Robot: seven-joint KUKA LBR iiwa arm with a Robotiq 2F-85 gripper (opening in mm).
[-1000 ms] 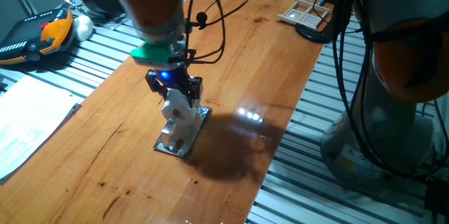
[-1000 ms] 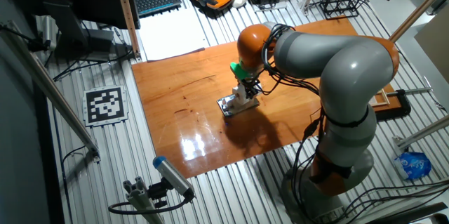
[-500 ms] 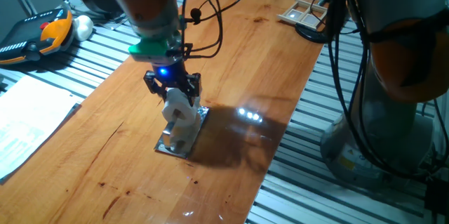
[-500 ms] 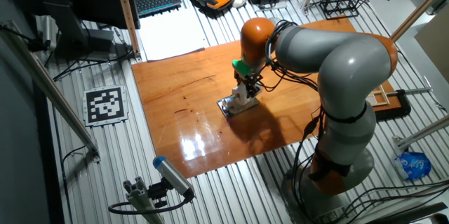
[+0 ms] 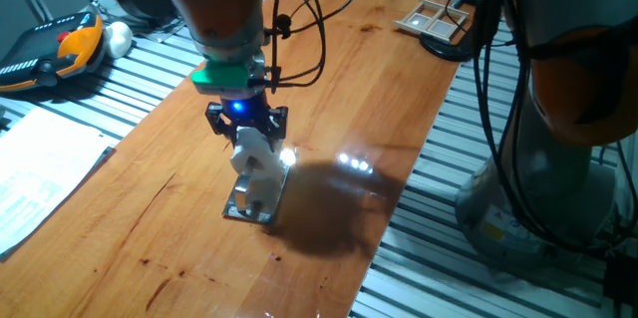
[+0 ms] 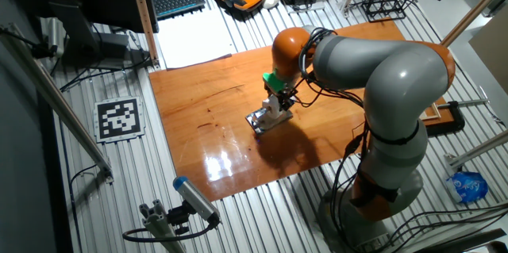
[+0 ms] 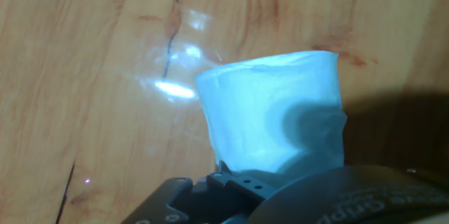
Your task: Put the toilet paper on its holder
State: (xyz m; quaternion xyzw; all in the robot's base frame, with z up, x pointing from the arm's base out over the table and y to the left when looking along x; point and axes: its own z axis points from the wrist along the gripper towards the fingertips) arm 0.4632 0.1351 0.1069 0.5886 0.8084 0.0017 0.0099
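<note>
Your gripper [image 5: 251,142] is clamping the toilet paper roll [image 5: 258,165].
You are holding it directly over the mirrored holder [image 5: 242,205].

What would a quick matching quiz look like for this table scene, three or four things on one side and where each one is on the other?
Things:
1. toilet paper
2. holder
3. wooden tray
4. keyboard

Places:
A. far corner of the wooden table
B. flat on the table under the gripper
C. off the table, beside white paper sheets
D. clamped in the gripper

Pairs: 1-D, 2-B, 3-A, 4-C
</note>
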